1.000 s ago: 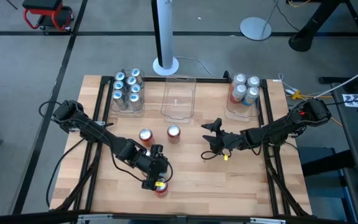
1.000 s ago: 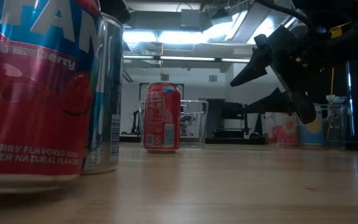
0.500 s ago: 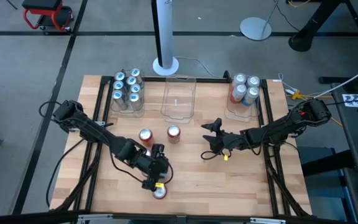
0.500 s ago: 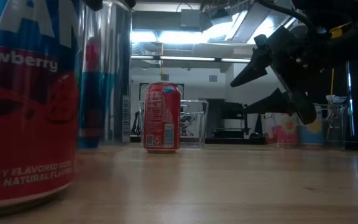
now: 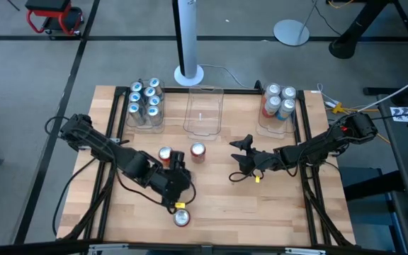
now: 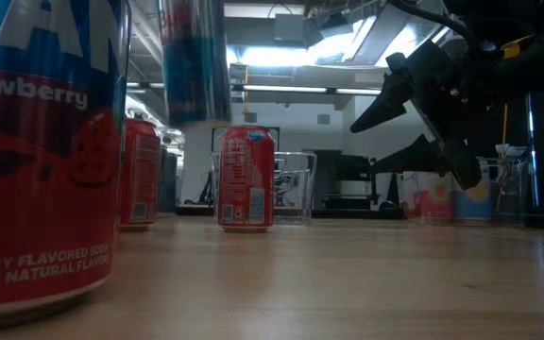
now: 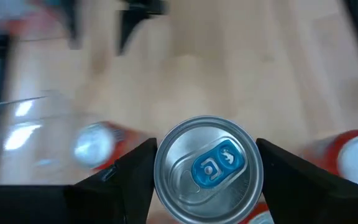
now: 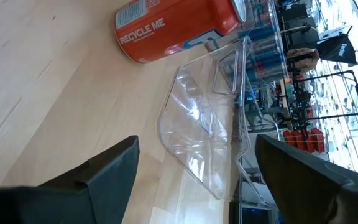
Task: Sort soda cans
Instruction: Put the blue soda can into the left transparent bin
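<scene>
Left end effector [image 7: 207, 171] clamped on a blue-tabbed can [image 7: 208, 170], lifted clear of the worktop [image 5: 275, 205] near its front. Right end effector [image 5: 242, 161] spread wide, holding nothing, hovering mid-worktop. Five red cans standing loose: front [image 5: 181, 218], four mid-worktop [image 5: 164, 154] [image 5: 197, 151]. Other cans sorted in left bin [image 5: 144, 105] and right bin [image 5: 278, 103]; middle bin [image 5: 203, 110] between them.

Noted glossy metal soda cans [image 5: 197, 151], clear smooth plastic bin [image 5: 203, 111], matt pale wood table [image 5: 275, 205].
</scene>
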`<state>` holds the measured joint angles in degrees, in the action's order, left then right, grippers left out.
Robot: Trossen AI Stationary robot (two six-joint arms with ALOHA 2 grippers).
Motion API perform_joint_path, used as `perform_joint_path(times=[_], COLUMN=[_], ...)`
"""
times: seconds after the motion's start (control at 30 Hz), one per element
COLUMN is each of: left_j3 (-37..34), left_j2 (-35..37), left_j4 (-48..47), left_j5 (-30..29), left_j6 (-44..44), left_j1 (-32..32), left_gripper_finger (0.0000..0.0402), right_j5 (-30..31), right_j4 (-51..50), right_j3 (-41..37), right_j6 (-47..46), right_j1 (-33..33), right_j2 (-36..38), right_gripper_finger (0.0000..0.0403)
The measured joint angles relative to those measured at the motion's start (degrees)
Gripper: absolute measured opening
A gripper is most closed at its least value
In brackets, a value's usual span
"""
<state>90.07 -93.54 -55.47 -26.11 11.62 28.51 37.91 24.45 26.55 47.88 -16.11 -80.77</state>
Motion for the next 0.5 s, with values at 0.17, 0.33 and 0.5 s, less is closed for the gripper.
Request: perform_joint_path(times=[0.17,0.33,0.5], left_j3=[3.9,4.0,4.0], left_j2=[3.7,11.0,17.8], left_j4=[-10.4,-18.7,-29.4], left_j5=[-11.1,-19.8,-26.3], left_j6=[4.4,12.0,23.7], left_j1=[-0.1,-0.1,-0.9], left_gripper_finger=[0.0228,0.0230,0.0228], right_j5=[0.0,0.1,0.2], right_j4=[-0.6,0.4,2.9], right_j3=[0.0,0.0,0.0], right_j6=[0.0,-0.1,-0.1], right_j1=[0.0,0.0,0.0], right_j2=[0.0,-1.9,-4.0], right_gripper_finger=[0.0321,0.0321,0.0321])
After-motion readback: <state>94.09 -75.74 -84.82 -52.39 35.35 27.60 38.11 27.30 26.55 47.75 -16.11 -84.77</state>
